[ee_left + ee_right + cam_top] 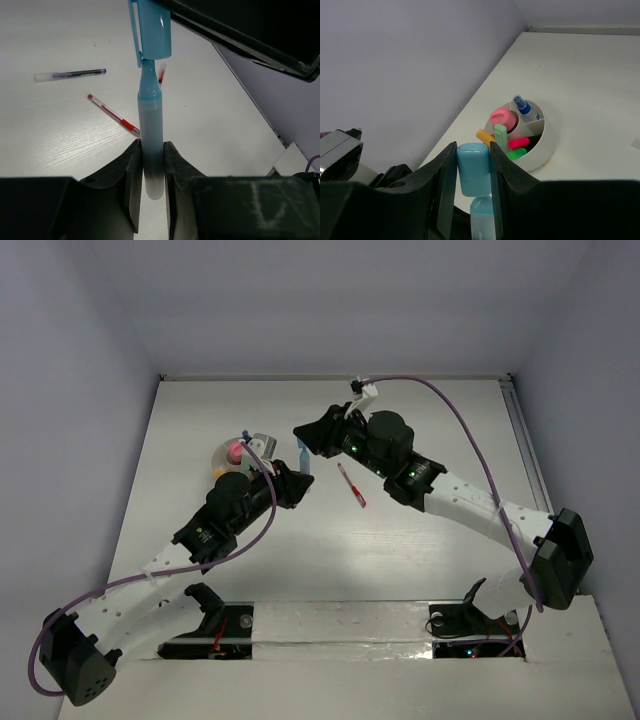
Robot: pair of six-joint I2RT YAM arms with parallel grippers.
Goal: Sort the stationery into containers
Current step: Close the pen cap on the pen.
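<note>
**Blue-white marker (151, 120) stuck between both arms**

The left gripper (152, 146) pinches its barrel and the right gripper (472, 150) clamps the cap (472, 170), over the bench (50, 130). Red pen (112, 114) and purple pen (70, 75) lie loose beyond. Farther off, the white cup (542, 145) holds markers.

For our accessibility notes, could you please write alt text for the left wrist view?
The left tool grips the lower body of a light-blue marker that runs up the middle of the frame, its cap held by the dark right tool at the top. Behind it, a red pen and a purple pen lie on the white table.
</note>
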